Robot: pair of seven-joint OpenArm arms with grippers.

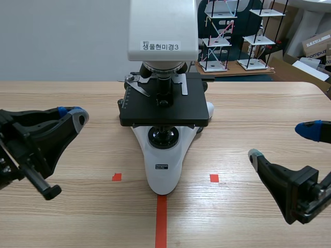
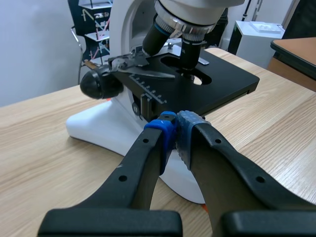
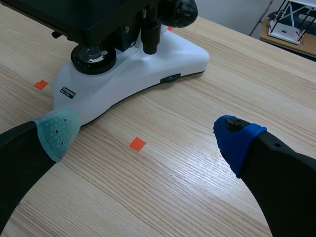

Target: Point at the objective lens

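Left claw (image 2: 175,129) closed, right claw (image 3: 147,136) wide apart, both empty

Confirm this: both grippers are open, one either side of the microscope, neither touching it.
Wrong: the left gripper is shut, on nothing, as the left wrist view shows. The right gripper is open; they flank the microscope, neither touching it.

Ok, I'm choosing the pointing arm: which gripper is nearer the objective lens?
Left. The left gripper, shut, is just before the stage, the objective lens ahead and above; the right gripper, open, is farther off, beside the microscope base.
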